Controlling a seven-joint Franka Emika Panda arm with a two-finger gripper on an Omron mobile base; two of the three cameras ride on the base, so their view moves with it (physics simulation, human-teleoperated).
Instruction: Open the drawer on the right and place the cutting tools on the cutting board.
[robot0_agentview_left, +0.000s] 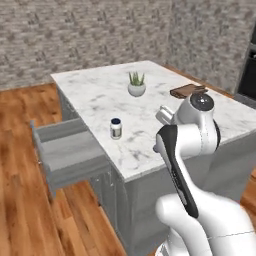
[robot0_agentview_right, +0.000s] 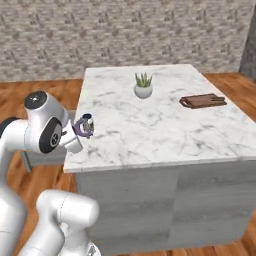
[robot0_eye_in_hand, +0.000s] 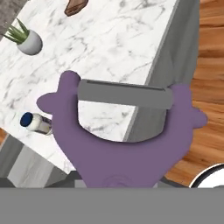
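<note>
Island tabletop (robot0_agentview_right: 165, 127), white marble with grey veining, on grey cabinet fronts; wood floor all round, stone-brick wall behind.

Robot arm (robot0_agentview_left: 187, 150) white, dark joints, elbow raised at the near edge of the island.

Drawer (robot0_agentview_left: 67, 150) on the island's side stands pulled out, pale grey inside. What shows of its floor in the left base view looks bare; the part under the tabletop overhang can't be made out.

Cutting board (robot0_agentview_right: 203, 101), reddish-brown with a darker rim, lies flat on the tabletop toward the far right side, well apart from the arm. A brown-handled knife on it, at the right end.

Potted plant (robot0_agentview_right: 143, 86), green spikes in a white round pot, stands upright near the middle of the far half of the tabletop.

Small jar (robot0_agentview_left: 116, 128), pale body with a dark blue cap, upright near the tabletop edge above the drawer.

Claw (robot0_agentview_right: 82, 131) is clamped on the purple peeler (robot0_eye_in_hand: 122, 131), held above the near-left corner of the tabletop, off the surface. Y-shaped head faces away from the hand, grey blade (robot0_eye_in_hand: 124, 94) spanning its two arms.

Knife: on the cutting board.
</note>
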